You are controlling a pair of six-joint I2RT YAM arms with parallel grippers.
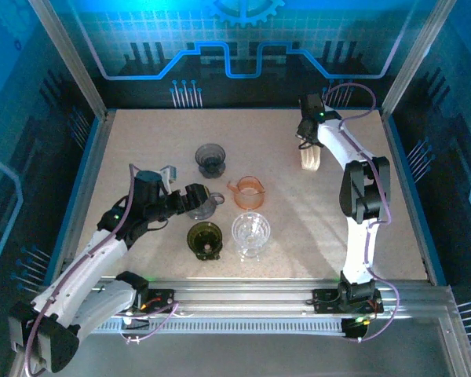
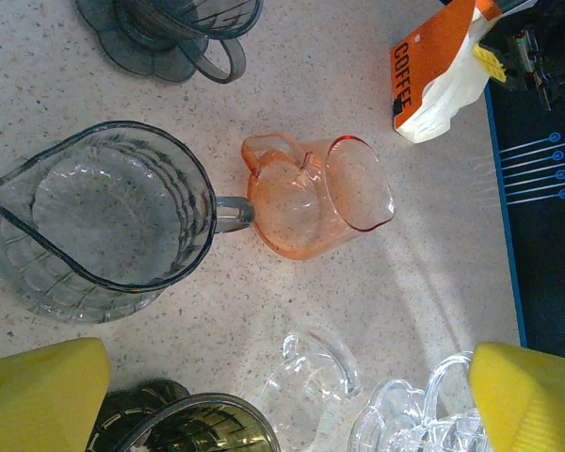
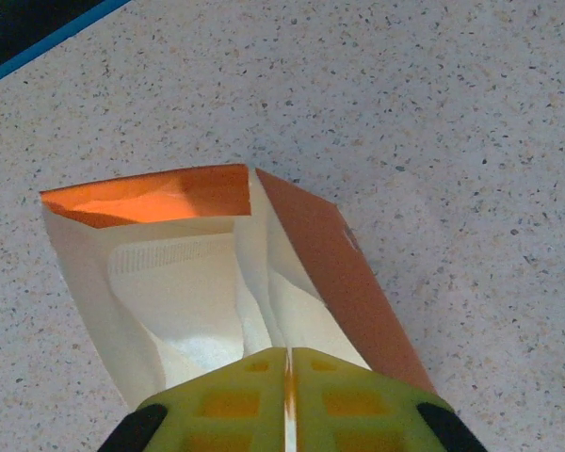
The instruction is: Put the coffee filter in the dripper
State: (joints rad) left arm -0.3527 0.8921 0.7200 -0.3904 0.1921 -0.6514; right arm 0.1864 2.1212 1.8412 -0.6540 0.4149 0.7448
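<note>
Right pincer [image 3: 287, 363] pinches shut on the edge of a white paper filter [image 3: 184, 301], which looks light, floppy and easily creased.

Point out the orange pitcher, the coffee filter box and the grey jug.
orange pitcher [image 2: 306, 212]: left wrist view, on its body.
coffee filter box [image 2: 428, 56]: left wrist view, on its orange printed face.
grey jug [image 2: 104, 217]: left wrist view, on its inside bottom.
</note>
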